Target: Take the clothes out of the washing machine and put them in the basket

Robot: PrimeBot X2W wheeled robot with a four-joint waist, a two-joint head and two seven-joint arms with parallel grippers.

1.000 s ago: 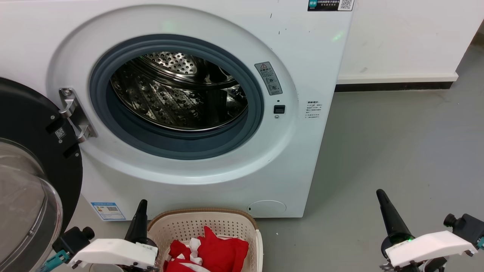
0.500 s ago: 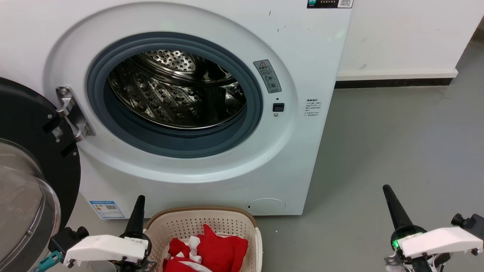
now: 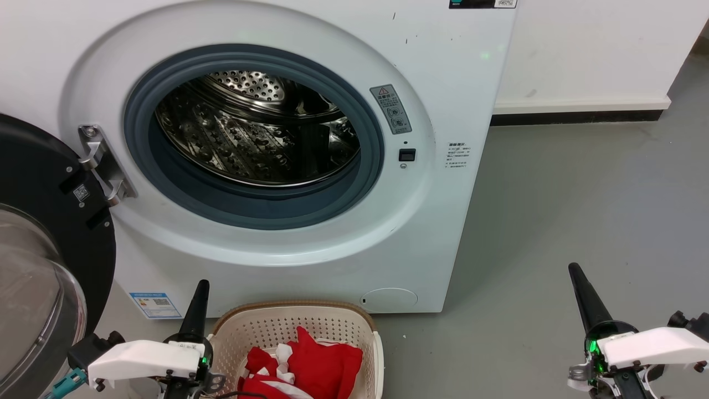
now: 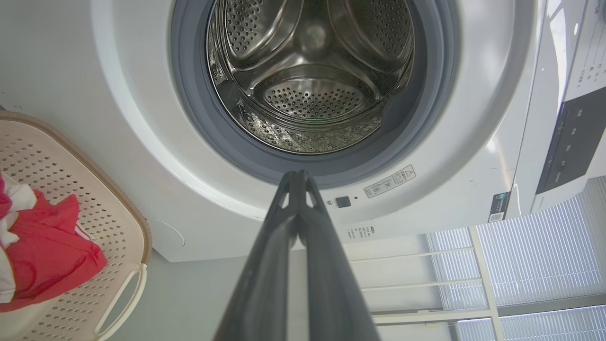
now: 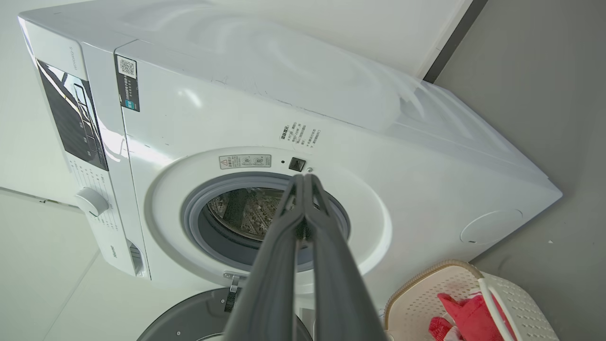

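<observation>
The white washing machine (image 3: 443,83) stands ahead with its door (image 3: 50,233) swung open to the left; the steel drum (image 3: 255,133) holds no fabric that I can see. Red clothes (image 3: 321,363) with white trim lie in the cream basket (image 3: 260,330) on the floor below the opening. My left gripper (image 3: 202,285) is shut and empty just left of the basket. My right gripper (image 3: 574,270) is shut and empty over the floor at the lower right. In the left wrist view the drum (image 4: 312,71), basket (image 4: 123,265) and clothes (image 4: 47,255) show; my left gripper (image 4: 297,176) has its fingertips together.
Grey floor (image 3: 581,210) stretches to the right of the machine as far as a white wall (image 3: 587,50) with a dark skirting. The open door's glass bowl (image 3: 33,310) bulges out at the lower left, close to my left arm.
The head camera has tilted slightly, shifting the machine up in view. Both grippers stay shut and empty; the right one has drifted a little right, the left one slightly left.
</observation>
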